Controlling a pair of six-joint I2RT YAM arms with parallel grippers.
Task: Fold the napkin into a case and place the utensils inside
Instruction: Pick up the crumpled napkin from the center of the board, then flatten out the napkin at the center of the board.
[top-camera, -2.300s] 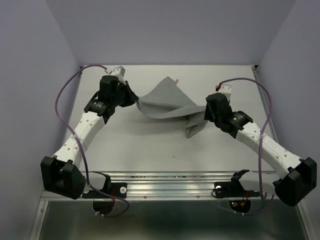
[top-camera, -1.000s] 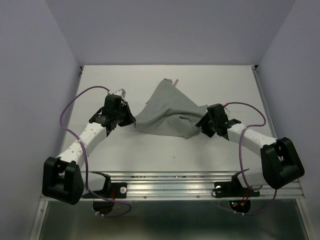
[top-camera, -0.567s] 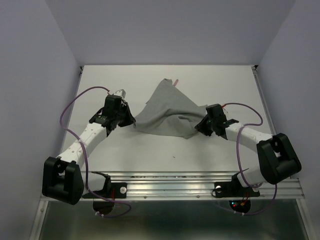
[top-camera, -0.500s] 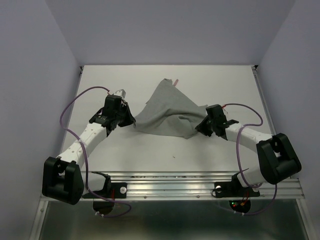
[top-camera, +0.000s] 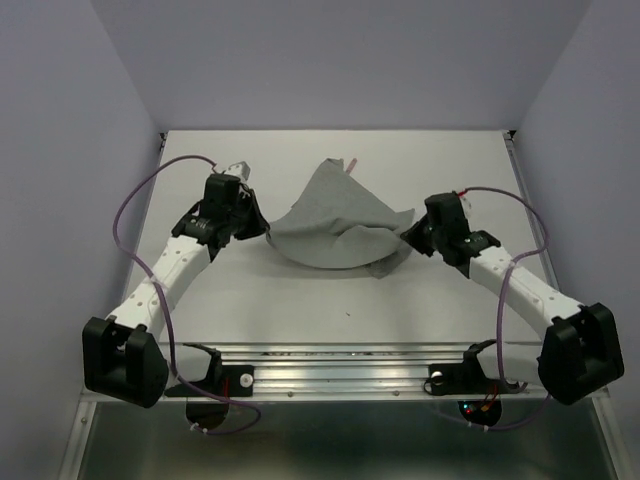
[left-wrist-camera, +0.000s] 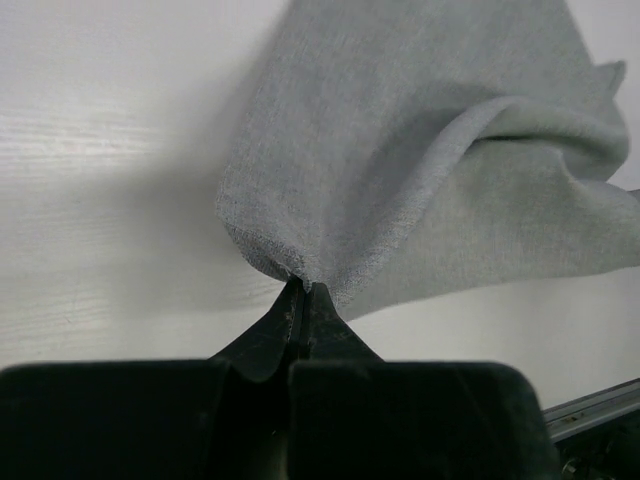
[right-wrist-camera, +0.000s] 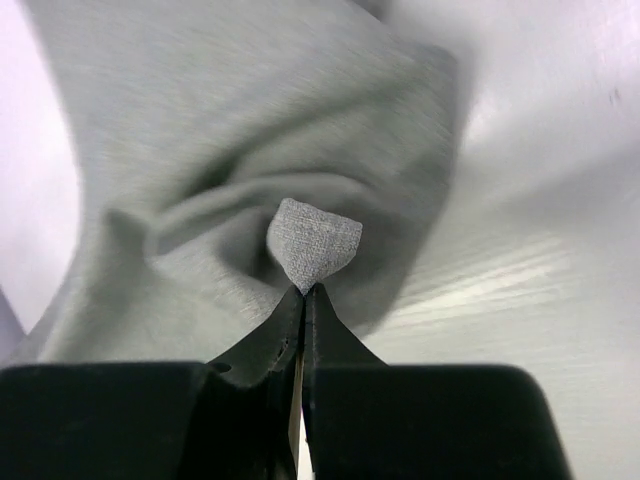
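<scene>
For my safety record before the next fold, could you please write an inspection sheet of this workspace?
Surface: white table, flat.
Job's things: grey napkin crumpled, held at two corners, not yet a case; a pinkish-red tip shows at its far edge, the rest hidden.
Clutter: nothing seen.
Claws: left claw shut on a napkin corner; right claw shut on another corner.
Cables: purple cables loop beside both arms, apart from the napkin.
Surroundings: lilac walls on three sides; metal rail at the near edge.

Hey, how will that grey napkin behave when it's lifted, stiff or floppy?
Probably floppy: the napkin sags in deep folds between the left pincer and the right pincer. Likely light, since small pinches at two edges hold it up. It may bunch rather than spread flat.
</scene>
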